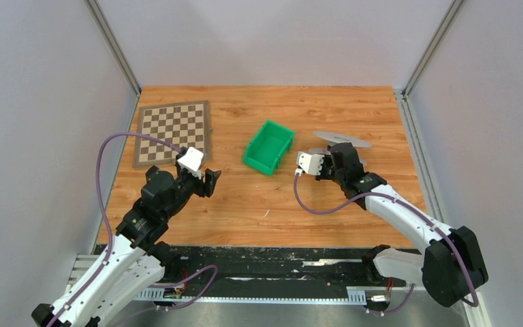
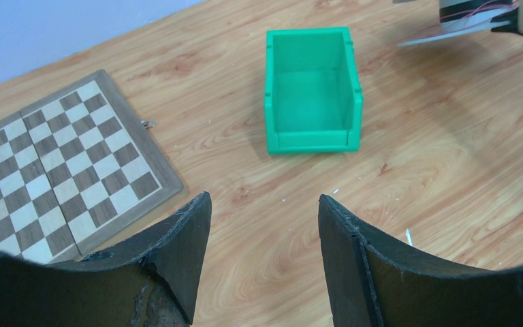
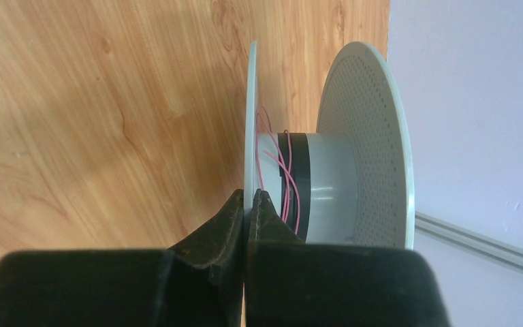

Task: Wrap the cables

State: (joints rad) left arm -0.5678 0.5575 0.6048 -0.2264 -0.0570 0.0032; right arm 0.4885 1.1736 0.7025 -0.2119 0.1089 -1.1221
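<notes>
The pale grey two-disc spool (image 1: 342, 140) is at the right of the table, beyond the green bin, and looks lifted off the wood. In the right wrist view its grey hub (image 3: 330, 184) sits between two discs, with thin pink strands of cable (image 3: 277, 167) loosely looped beside a black band. My right gripper (image 3: 250, 197) is shut on the rim of the thinner disc (image 3: 250, 122); it also shows in the top view (image 1: 335, 151). My left gripper (image 2: 264, 204) is open and empty above bare wood, left of centre (image 1: 211, 181). The spool's edge shows in the left wrist view (image 2: 449, 30).
A green open-fronted bin (image 1: 268, 146) stands mid-table and is empty in the left wrist view (image 2: 313, 88). A folding chessboard (image 1: 175, 131) lies flat at the back left (image 2: 54, 170). Grey walls enclose the table on three sides.
</notes>
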